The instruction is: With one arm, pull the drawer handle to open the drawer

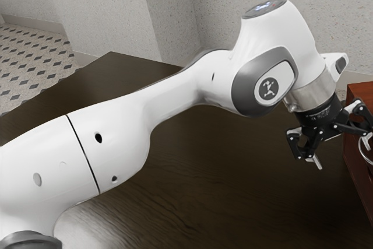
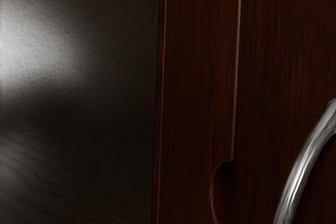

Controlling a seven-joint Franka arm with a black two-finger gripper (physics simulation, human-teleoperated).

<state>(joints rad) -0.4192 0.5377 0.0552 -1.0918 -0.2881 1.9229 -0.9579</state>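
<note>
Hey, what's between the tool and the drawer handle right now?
Nothing. In the exterior view, the open tool's right finger overlaps the silver drawer handle, with no tabletop showing between them.

the white arm reaches toward the exterior view's right, its black tool spread open.

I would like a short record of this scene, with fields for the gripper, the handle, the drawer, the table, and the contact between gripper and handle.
gripper: black gripper, fingers apart, holding nothing
handle: curved metal handle, mounted on the drawer front
cabinet: reddish-brown cabinet at the exterior view's right edge, standing on the table
table: dark wood table
contact: gripper close beside the handle, not closed on it
drawer state: no gap seen; cannot tell for sure
</note>
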